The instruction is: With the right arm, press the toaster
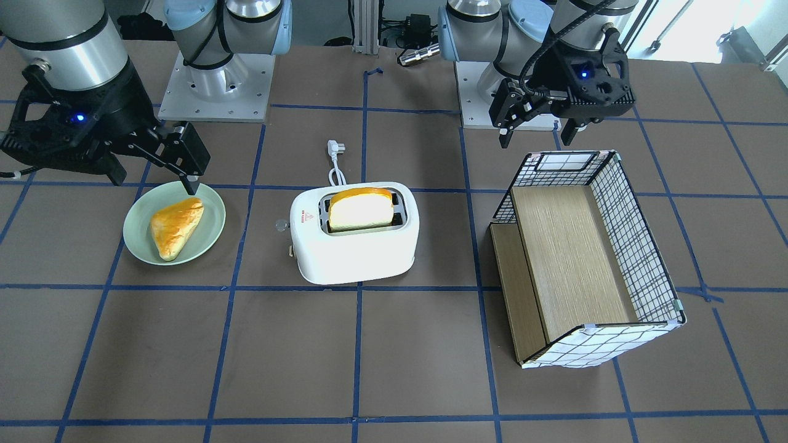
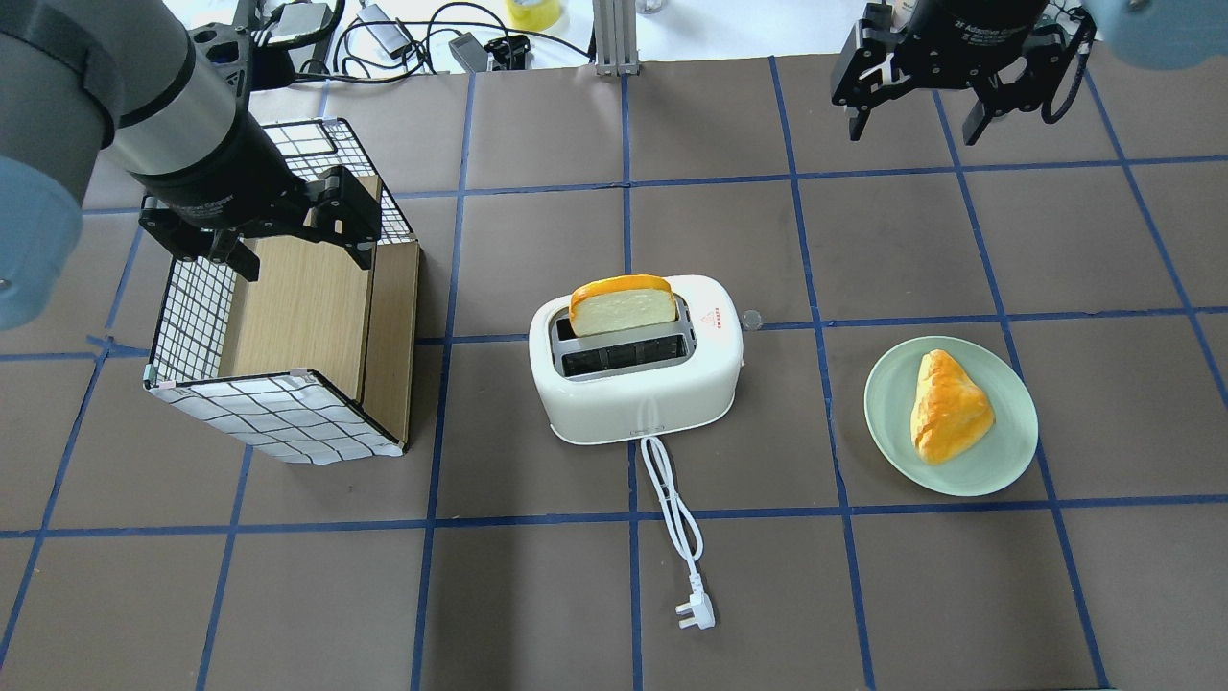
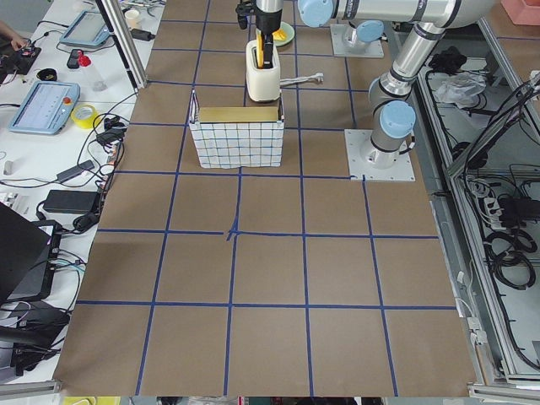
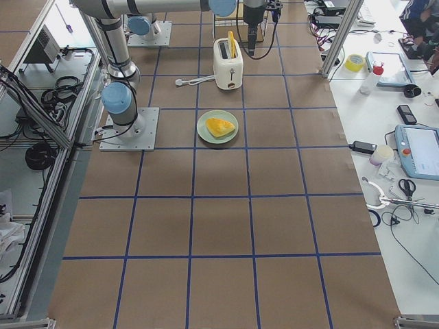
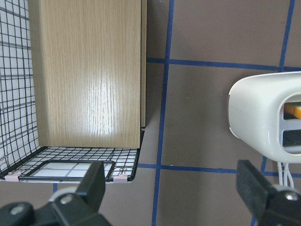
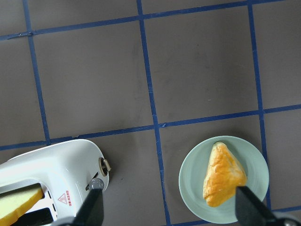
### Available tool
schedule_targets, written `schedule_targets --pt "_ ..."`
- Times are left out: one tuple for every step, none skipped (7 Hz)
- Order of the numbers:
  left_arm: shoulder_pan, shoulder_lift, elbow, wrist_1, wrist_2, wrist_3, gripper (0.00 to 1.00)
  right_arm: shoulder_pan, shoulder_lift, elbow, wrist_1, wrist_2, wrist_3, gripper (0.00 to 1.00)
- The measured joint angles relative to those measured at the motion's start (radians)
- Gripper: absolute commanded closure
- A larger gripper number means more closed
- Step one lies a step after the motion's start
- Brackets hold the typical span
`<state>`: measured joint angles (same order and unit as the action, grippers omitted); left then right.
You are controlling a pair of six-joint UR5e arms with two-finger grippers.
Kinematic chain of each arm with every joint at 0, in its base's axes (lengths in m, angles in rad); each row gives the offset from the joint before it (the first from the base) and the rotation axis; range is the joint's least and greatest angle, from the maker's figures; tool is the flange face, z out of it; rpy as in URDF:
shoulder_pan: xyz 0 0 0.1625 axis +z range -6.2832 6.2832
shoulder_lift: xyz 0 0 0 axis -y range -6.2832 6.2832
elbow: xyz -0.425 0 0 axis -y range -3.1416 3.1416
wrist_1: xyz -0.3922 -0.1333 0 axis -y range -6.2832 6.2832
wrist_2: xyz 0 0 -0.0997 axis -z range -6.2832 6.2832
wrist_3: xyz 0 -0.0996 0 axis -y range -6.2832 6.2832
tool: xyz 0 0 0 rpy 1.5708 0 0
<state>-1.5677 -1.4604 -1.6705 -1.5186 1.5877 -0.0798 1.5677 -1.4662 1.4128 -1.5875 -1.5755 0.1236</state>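
The glossy white toaster [image 1: 354, 249] [image 2: 638, 389] stands mid-table with a bread slice [image 1: 360, 209] [image 2: 624, 304] upright in one slot. Its side lever knob [image 1: 281, 225] [image 2: 751, 319] [image 6: 96, 183] faces the plate side. Its white cord [image 2: 672, 509] runs toward the robot. My right gripper [image 1: 154, 179] [image 2: 913, 130] [image 6: 171, 207] is open and empty, held high above the table between toaster and plate, apart from the toaster. My left gripper [image 1: 535, 140] [image 2: 305, 259] [image 5: 173, 188] is open and empty over the basket's edge.
A green plate [image 1: 212, 212] [image 2: 892, 422] [image 6: 193, 174] holding a golden pastry [image 1: 175, 226] [image 2: 948, 406] sits on the right arm's side. A checked wire basket [image 1: 634, 246] [image 2: 192, 297] [image 5: 19, 94] with a wooden board inside stands on the left arm's side. Blue tape grids the brown table.
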Motion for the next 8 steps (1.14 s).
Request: schedule_targets --pt "0.0 0.0 0.0 0.0 0.0 0.0 0.0 0.0 0.003 0.0 0.005 0.037 0.002 1.0" --pt "0.0 0.0 0.0 0.0 0.0 0.0 0.0 -0.001 0.003 0.002 0.022 0.087 0.004 1.0" --pt "0.0 0.0 0.0 0.0 0.0 0.0 0.0 -0.005 0.004 0.003 0.046 0.134 0.005 1.0" --pt "0.0 0.0 0.0 0.0 0.0 0.0 0.0 -0.014 0.005 0.004 0.079 0.188 0.006 1.0" --pt "0.0 0.0 0.0 0.0 0.0 0.0 0.0 -0.032 0.007 0.006 0.11 0.251 0.005 1.0" --pt "0.0 0.0 0.0 0.0 0.001 0.0 0.0 -0.061 0.008 0.017 0.134 0.325 0.001 1.0" --pt "0.0 0.0 0.0 0.0 0.001 0.0 0.0 -0.086 0.008 0.045 0.146 0.385 -0.017 1.0" --pt "0.0 0.0 0.0 0.0 0.0 0.0 0.0 -0.103 0.009 0.093 0.146 0.424 -0.072 1.0"
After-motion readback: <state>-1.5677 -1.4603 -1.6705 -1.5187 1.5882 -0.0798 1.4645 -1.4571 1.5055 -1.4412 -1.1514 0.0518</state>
